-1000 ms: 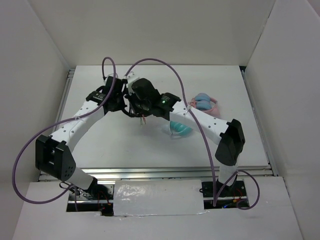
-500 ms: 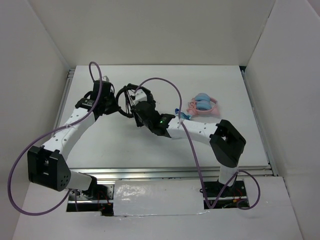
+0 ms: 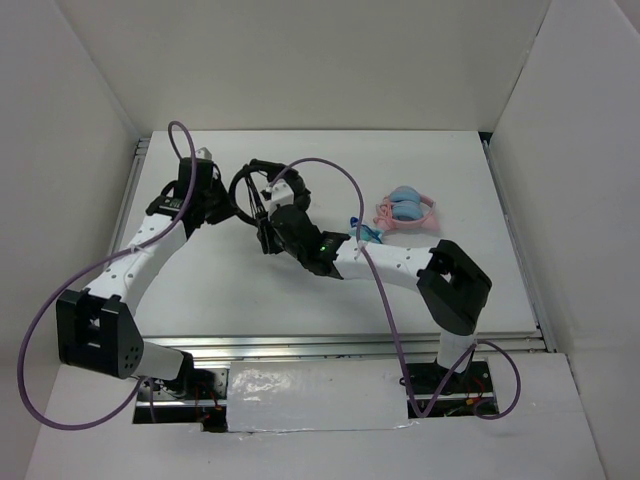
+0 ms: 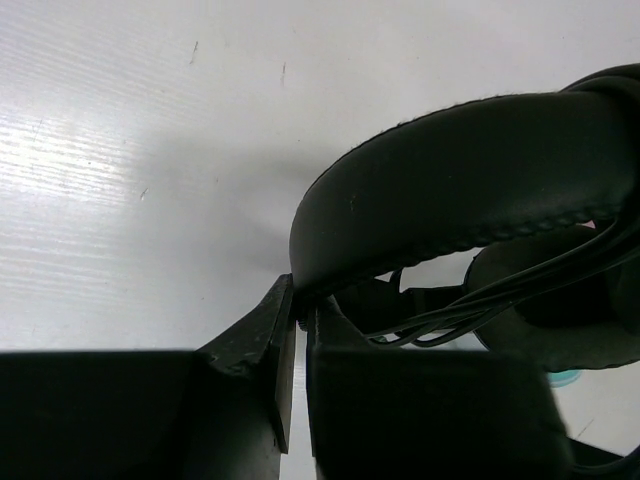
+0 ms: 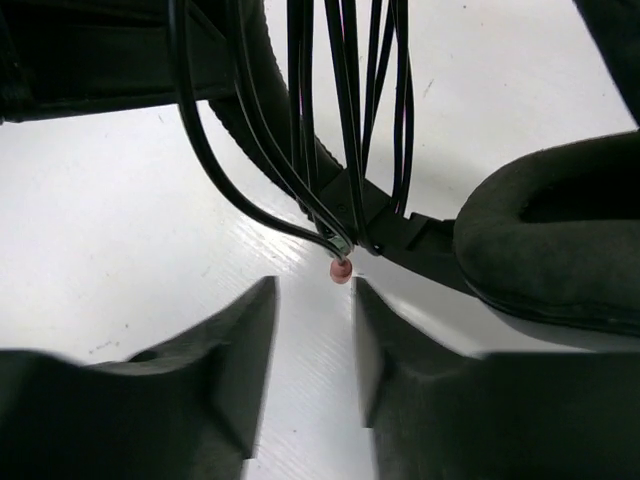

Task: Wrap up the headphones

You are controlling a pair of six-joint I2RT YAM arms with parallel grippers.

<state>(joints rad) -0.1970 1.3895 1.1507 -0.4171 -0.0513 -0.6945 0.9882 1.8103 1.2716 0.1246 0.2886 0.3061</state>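
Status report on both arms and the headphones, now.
Left gripper jaws shut on headphones headband. Right gripper jaws open, cable strands just ahead. Pink-and-blue headphones apart, far right.

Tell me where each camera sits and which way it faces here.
Top external: above and behind the arms, looking down at the table; left arm and right arm show whole, meeting at the headphones.
Left wrist: looks along the left pincer, shut on the headband.
Right wrist: looks past the open right pincer at the cable loops.
Shared: all three see the headphones.
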